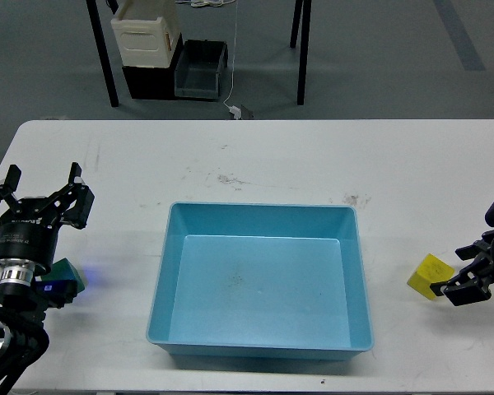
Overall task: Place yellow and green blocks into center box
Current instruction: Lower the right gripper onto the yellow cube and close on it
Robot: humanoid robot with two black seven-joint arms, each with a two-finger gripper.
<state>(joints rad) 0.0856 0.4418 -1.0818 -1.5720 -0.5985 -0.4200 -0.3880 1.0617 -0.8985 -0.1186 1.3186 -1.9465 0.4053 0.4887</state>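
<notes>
Light-blue tray [259,284] sits empty at frame center. Left gripper [41,191] at left edge, fingers spread open, poised above the green block [68,272] — not yet grasped. Right gripper [469,276] at right edge, open, reaching the yellow block [429,276], fingertips just touching.

A big, shallow, light-blue plastic tray [259,350] with sloped walls and a rim is seen in the middle of the white table. Nothing is seen inside it. A small bright yellow cube [428,274] is found on the table to the right of the tray, a little apart from it, and it is turned at a slant. A small dark green cube [70,272] is found on the table to the left of the tray, well apart from it. Part of it is hidden.
</notes>
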